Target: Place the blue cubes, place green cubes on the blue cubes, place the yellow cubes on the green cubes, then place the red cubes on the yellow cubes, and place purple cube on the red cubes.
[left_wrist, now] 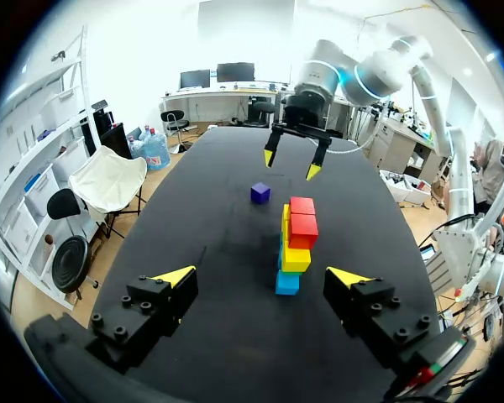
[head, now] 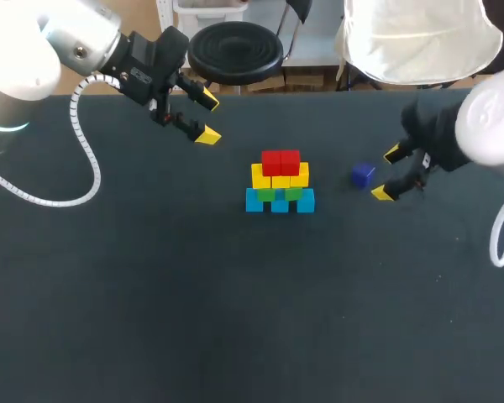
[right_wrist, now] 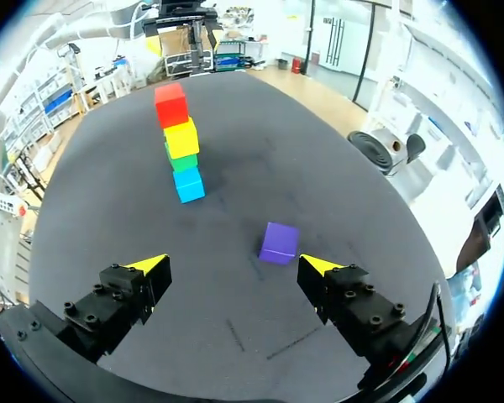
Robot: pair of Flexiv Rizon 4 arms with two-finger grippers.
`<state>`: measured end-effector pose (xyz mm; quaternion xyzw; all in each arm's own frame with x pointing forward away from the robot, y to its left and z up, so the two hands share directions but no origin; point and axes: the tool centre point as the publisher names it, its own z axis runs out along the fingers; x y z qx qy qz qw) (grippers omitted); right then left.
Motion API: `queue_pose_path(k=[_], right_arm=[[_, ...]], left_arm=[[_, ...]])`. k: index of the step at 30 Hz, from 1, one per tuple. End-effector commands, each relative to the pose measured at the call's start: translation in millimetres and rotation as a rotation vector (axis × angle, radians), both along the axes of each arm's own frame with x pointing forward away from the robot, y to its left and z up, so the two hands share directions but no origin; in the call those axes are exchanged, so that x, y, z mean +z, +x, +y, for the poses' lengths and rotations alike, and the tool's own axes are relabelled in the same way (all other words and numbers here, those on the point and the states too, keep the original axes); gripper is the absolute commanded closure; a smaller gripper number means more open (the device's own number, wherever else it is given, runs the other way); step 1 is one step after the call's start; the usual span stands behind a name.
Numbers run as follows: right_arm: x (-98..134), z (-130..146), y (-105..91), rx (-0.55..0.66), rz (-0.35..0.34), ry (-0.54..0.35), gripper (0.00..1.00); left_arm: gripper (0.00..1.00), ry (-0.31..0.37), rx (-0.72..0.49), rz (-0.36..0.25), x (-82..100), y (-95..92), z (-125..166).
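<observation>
Where the cubes are piled near the middle of the table (head: 151,294), the stack (head: 280,180) rises in steps. Three blue cubes (head: 280,202) form a row at the base, with green cubes (head: 278,193) on them and yellow cubes (head: 280,176) on those. Two red cubes (head: 280,161) sit side by side on top. The purple cube (head: 363,175) is not on the stack. It sits on the table to the stack's right, apart from it and turned a little askew to the stack's rows. The right gripper (head: 388,173) is just beyond the purple cube, on the side away from the stack, its fingers spread wide and holding nothing. In the right wrist view the cube lies just ahead of the gap between the yellow tips, touched by neither. The left gripper (head: 208,117) is beyond the stack's far left corner, well apart from it, likewise spread and empty. A white coiled cable (head: 82,159) hangs from the left arm over the table, far to the stack's left.
</observation>
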<state>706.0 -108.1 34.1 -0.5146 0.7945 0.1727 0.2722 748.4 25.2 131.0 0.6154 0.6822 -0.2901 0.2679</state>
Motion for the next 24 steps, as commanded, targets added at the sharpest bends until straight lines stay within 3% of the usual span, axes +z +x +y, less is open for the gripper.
queue_pose_path(k=[1, 4, 11, 15, 19, 24], right_arm=[[-14, -4, -0.6, -0.008, -0.069, 0.078, 0.0], [-17, -6, 3.8, 0.031, -0.072, 0.128, 0.0], [-15, -11, 18.9, 0.223, -0.115, 0.344, 0.0], [-11, -12, 25.3, 0.25, -0.143, 0.402, 0.0], [-10, -6, 25.4, 0.229, -0.13, 0.4, 0.0], [-20, 3, 7.6, 0.086, -0.136, 0.35, 0.0]], left_arm=[[0.0, 0.001, -0.002, 0.001, -0.2, 1.1, 0], [0.0, 0.001, -0.002, 0.001, -0.2, 1.1, 0], [0.0, 0.001, -0.002, 0.001, -0.2, 1.1, 0], [0.0, 0.001, -0.002, 0.001, -0.2, 1.1, 0], [0.0, 0.001, -0.002, 0.001, -0.2, 1.1, 0], [0.0, 0.001, -0.002, 0.001, -0.2, 1.1, 0]])
